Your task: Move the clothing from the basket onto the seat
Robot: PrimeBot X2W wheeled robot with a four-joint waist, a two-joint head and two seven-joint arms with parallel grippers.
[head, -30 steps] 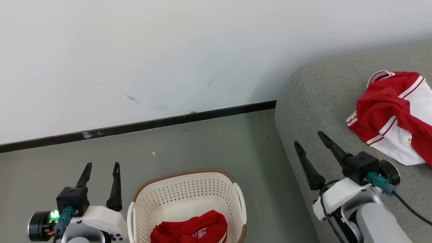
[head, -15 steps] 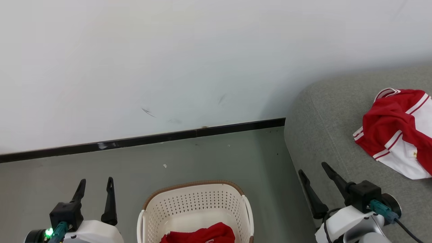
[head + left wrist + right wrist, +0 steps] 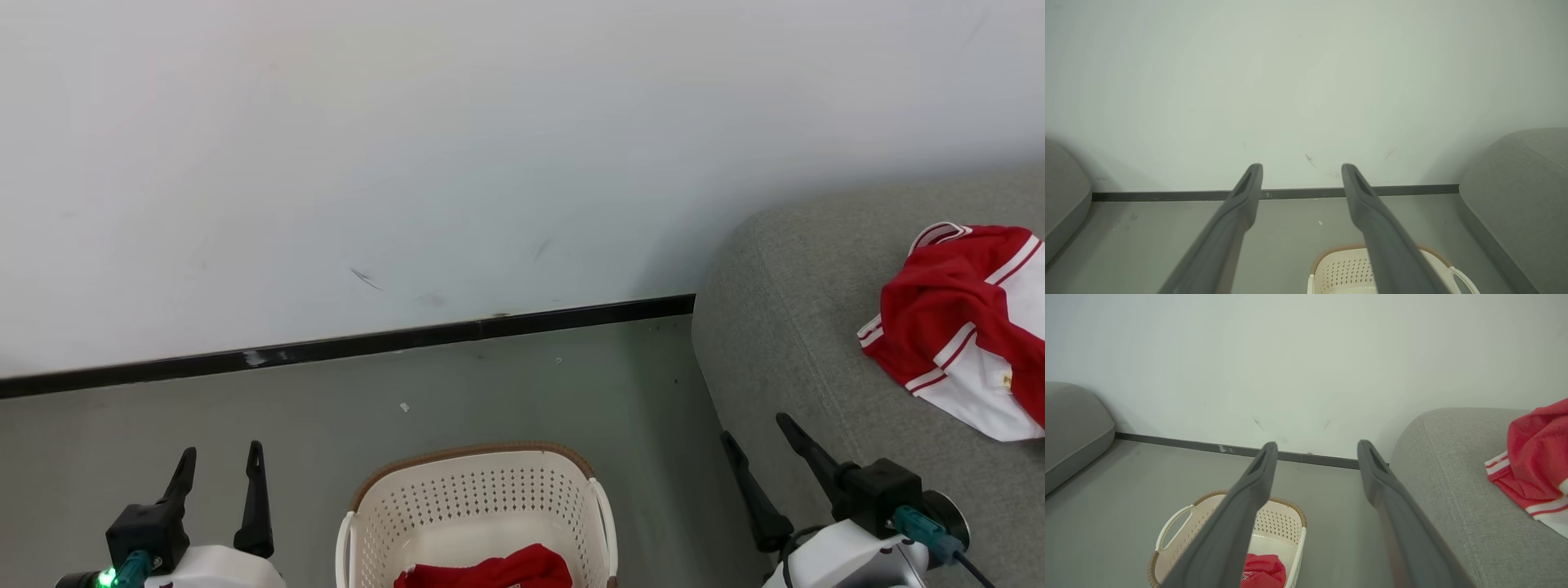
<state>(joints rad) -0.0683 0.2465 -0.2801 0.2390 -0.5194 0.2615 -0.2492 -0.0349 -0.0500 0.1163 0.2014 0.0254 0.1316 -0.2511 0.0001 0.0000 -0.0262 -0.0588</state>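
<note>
Left gripper (image 3: 222, 449) and right gripper (image 3: 754, 428) both stand spread and empty, flanking the basket (image 3: 473, 451), whose red garment (image 3: 490, 569) lies bunched low between them, neither arm clearly nearer; the other garment (image 3: 955, 318) rests on the grey seat (image 3: 784, 343).
</note>
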